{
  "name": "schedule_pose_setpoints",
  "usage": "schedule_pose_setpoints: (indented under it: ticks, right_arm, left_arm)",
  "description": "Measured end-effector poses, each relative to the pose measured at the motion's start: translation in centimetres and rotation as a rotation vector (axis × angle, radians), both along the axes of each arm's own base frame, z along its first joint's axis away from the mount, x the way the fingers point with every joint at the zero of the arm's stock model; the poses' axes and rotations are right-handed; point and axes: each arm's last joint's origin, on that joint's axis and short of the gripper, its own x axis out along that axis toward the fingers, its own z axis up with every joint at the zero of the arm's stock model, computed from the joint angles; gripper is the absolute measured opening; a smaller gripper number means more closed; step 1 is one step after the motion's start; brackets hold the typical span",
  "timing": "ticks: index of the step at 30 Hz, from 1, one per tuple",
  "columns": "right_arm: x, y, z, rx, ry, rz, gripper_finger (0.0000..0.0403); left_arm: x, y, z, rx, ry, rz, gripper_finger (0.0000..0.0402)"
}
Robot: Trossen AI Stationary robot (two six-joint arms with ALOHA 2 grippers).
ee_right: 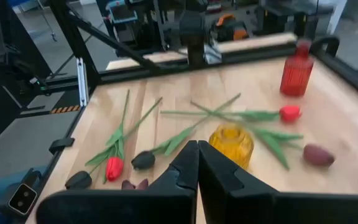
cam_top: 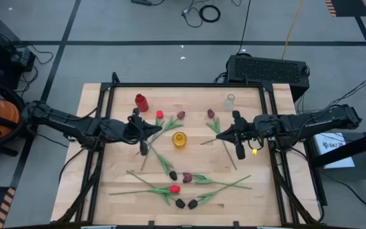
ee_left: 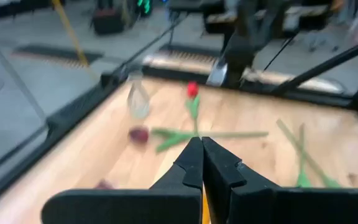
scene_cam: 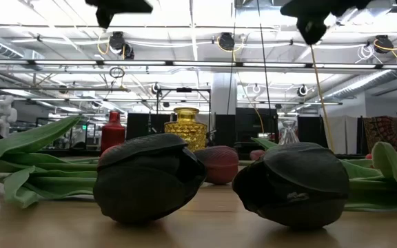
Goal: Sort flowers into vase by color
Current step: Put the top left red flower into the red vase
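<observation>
Several artificial tulips lie flat on the wooden table. A red tulip (cam_top: 159, 115) (ee_right: 289, 113) and two maroon ones (cam_top: 181, 115) (cam_top: 211, 113) lie toward the far side. Another red head (ee_left: 192, 89) shows close to the right arm. Toward the near edge lie a red tulip (cam_top: 175, 189) (ee_right: 114, 167) and black heads (cam_top: 180, 203) (scene_cam: 147, 176) (scene_cam: 295, 182). My left gripper (cam_top: 152, 131) (ee_left: 199, 142) hovers shut, left of the yellow vase (cam_top: 180, 140). My right gripper (cam_top: 224, 134) (ee_right: 197, 146) hovers shut, right of that vase (ee_right: 232, 143). Both stand well above the table.
A red vase (cam_top: 141, 102) (ee_right: 297, 71) and a clear glass vase (cam_top: 229, 102) (ee_left: 137, 99) stand near the far edge, and the yellow vase stands mid-table between the grippers. A black frame (cam_top: 265, 127) runs along the table's sides. Bare wood lies at the table's left (cam_top: 107, 172).
</observation>
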Motion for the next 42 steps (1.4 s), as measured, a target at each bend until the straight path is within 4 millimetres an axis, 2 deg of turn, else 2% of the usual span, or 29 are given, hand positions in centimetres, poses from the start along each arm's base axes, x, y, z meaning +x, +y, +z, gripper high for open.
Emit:
schedule_pose_setpoints:
  ticks: [4,10,14,20,38,42]
  right_arm:
    - [0.4,0.1,-2.1,0.041,0.078,-0.018,0.0000]
    - [0.8,0.4,-3.2,0.079,0.155,-0.030,0.0000]
    - [0.9,0.4,-3.2,0.086,0.156,-0.033,0.0000]
    - [0.9,0.4,-3.2,0.082,0.157,-0.032,0.0000]
    - [0.9,0.3,-3.2,0.051,0.157,-0.046,0.0000]
    - [0.9,0.3,-3.2,0.053,0.156,-0.047,0.0000]
  left_arm:
    - [0.4,-0.2,-2.2,-0.052,0.154,0.037,0.0002]
    - [1.1,-0.5,-6.1,-0.211,0.407,0.105,0.0002]
    - [1.3,-0.7,-7.7,-0.289,0.487,0.173,0.0019]
    - [2.1,-0.9,-8.6,-0.244,0.485,0.221,0.0047]
    - [1.9,-0.6,-9.6,-0.276,0.501,0.349,0.0052]
    - [1.2,-0.4,-10.7,-0.294,0.510,0.413,0.0088]
